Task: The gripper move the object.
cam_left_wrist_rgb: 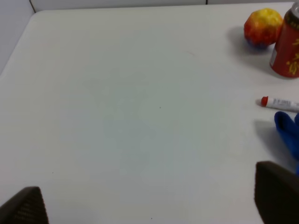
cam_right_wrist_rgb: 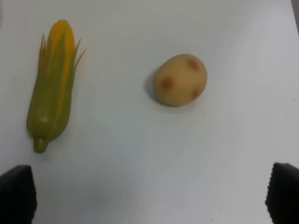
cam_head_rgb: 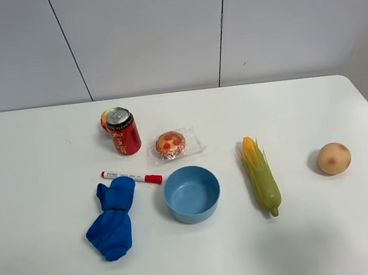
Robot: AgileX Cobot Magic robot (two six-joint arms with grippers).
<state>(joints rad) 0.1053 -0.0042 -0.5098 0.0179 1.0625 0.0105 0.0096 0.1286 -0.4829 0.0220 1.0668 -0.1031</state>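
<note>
marker pen point(cam_head_rgb: 132, 177), beside blue cloth point(cam_head_rgb: 113, 216), outside open jaws

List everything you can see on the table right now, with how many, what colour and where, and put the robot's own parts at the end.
slim marker pen: one, white with red cap, left of middle, against the cloth's top
drink can: one, red, upright behind the pen
round fruit: one, red-yellow, behind the can
crumpled cloth: one, blue, front left
plastic bowl: one, light blue, centre
wrapped pastry: one, orange with red spots, behind the bowl
corn cob: one, green-yellow, right of the bowl
potato: one, tan, far right
table: one, white
left gripper: black, open
right gripper: black, open
</note>
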